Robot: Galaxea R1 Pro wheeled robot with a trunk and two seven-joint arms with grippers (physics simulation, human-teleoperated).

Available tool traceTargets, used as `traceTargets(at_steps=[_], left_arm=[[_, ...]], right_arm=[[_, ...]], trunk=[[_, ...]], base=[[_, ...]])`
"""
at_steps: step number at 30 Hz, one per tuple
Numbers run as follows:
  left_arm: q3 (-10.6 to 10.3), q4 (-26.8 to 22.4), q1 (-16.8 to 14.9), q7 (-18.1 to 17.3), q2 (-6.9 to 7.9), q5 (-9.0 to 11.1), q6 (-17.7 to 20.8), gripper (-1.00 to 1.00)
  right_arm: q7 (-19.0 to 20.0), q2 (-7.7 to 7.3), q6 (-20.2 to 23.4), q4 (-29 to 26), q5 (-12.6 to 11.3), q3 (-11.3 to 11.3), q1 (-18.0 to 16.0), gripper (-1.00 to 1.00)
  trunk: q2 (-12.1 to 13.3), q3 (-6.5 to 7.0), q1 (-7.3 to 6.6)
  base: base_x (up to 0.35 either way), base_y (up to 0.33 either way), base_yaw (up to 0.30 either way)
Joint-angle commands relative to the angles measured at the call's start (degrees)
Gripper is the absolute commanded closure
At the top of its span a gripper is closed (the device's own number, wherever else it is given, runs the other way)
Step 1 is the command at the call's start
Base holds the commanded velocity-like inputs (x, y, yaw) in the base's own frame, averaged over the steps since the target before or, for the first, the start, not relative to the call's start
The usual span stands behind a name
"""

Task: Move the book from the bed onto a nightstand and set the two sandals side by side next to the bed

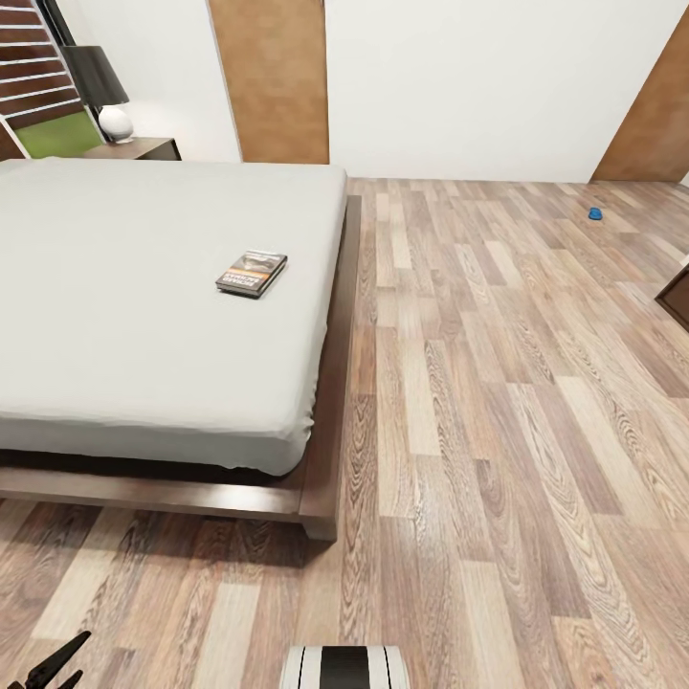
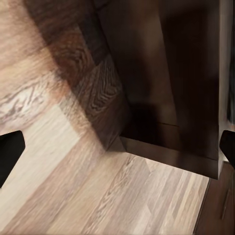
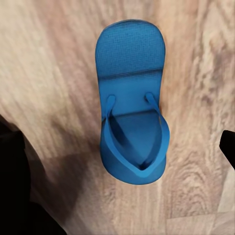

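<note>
The bed (image 1: 144, 287) fills the left of the head view, its dark frame corner at lower centre; wide bare plank floor (image 1: 498, 402) runs right of it. The book (image 1: 252, 273) lies on the mattress near its right edge. One sandal (image 1: 595, 213) sits far off at upper right; the nightstand (image 1: 134, 148) stands upper left. The right tool (image 3: 122, 147), fingers spread wide, hangs over a sandal (image 3: 131, 103) without touching it. The left tool (image 2: 117, 147) is spread wide too, holding nothing, over the floor in front of the bed's foot
</note>
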Motion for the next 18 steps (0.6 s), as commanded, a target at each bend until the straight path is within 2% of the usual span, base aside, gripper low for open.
traceTargets(at_steps=[1, 10, 18], left_arm=[[0.0, -0.1, 0.0, 0.0, -0.04, 0.4, 0.5, -1.00], [-0.2, -0.5, 0.0, 0.1, -0.32, 0.6, 1.0, -1.00], [-0.2, -0.5, 0.0, 0.1, -0.37, 0.7, 1.0, -1.00]], right_arm=[[0.1, 0.00, 0.4, -0.1, -0.2, -0.2, 0.0, -1.00], [-0.7, 0.01, 0.5, -0.1, -0.3, -0.2, 0.0, -1.00], [-1.6, -0.14, 0.6, -0.2, -0.4, -0.2, 0.0, -1.00]], trunk=[[0.0, -0.03, -0.01], [0.0, -0.03, -0.01], [-0.1, -1.80, 0.20]], base=[[0.000, 0.000, 0.000], [0.000, 0.000, 0.000], [0.000, 0.000, 0.000]])
